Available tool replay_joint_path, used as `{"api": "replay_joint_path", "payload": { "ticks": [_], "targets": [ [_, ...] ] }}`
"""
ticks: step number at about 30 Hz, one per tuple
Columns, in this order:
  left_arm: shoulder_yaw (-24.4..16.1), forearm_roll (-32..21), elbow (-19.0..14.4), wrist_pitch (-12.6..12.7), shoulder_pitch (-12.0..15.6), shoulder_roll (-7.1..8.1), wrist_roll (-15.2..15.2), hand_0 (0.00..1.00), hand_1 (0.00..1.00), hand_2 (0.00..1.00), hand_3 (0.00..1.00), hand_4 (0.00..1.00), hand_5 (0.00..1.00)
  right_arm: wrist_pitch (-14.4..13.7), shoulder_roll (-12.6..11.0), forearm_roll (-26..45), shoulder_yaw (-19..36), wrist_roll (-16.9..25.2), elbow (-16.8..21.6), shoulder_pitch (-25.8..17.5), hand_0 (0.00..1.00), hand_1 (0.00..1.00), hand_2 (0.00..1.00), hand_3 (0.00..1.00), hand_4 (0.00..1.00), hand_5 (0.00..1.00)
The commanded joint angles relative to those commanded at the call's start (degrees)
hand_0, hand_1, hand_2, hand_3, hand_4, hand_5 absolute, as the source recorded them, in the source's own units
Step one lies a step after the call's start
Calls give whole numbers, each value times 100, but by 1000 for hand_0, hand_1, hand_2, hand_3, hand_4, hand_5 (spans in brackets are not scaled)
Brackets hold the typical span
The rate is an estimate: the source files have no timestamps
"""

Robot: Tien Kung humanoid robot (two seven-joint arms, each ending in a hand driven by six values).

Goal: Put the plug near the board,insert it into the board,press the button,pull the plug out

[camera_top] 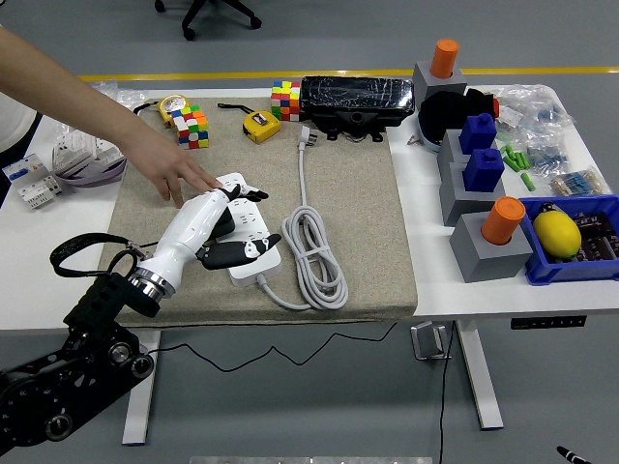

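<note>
Presently, the left robot hand (224, 227) is moving over the white power strip (248, 230) on the beige mat (368, 232), fingers spread, gripping nothing. A person's hand (179, 174) is pressing the strip's far end. The white plug (308, 139) is lying apart, near the black case (357, 99).

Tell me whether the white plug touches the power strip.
Apart. The head view shows the plug lying on the mat near the yellow tape measure, well clear of the power strip.
</note>
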Motion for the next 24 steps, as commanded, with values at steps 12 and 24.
{"api": "replay_joint_path", "payload": {
  "ticks": [12,24],
  "targets": [
    [-113,621,-805,-1995,62,142,1681,137,110,149,713,840,472,2,3,0,-8,-4,0,0,650,646,645,567,990,559],
    [-106,608,-587,-2272,37,111,2159,83,80,134,823,849,477,4,6,7,-10,-4,-2,-2,651,646,645,567,990,558]
  ]
}}
